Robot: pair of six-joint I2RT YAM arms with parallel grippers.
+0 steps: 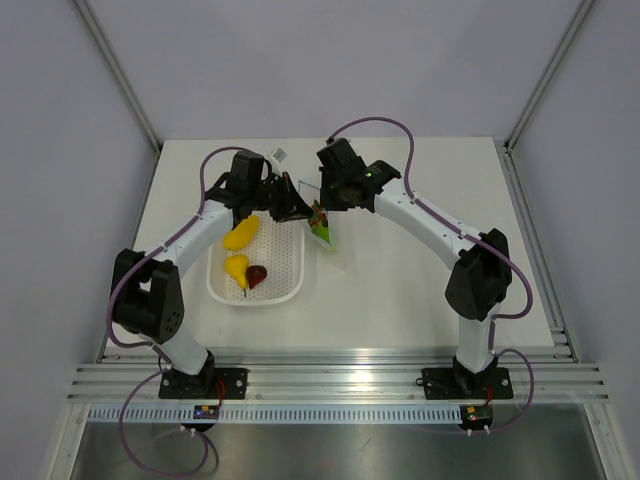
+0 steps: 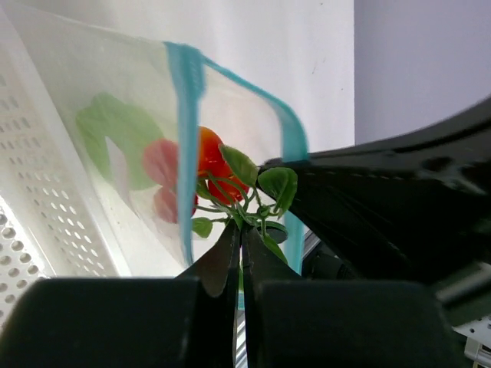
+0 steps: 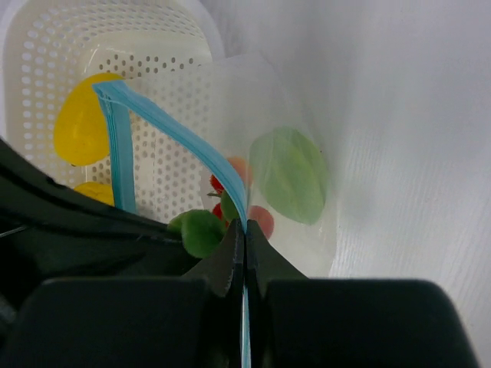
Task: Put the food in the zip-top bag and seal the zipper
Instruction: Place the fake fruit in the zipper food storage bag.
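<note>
two smooth yellow fruits in perforated white basket

Two robot arms rise from the bottom of the frame. Centre left: one white basket, two yellow fruits, one dark red fruit. Centre: one clear bag, one green leaf piece, one cluster of red berries.

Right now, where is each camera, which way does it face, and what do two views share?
Top external: above, behind the bases, looking down on the table; both arms, left gripper and right gripper at the zip-top bag.
Left wrist: looks past its shut fingers at the berry cluster.
Right wrist: looks past its shut fingers, pinching the zipper.
Shared: both wrist views show the bag and white basket.
</note>
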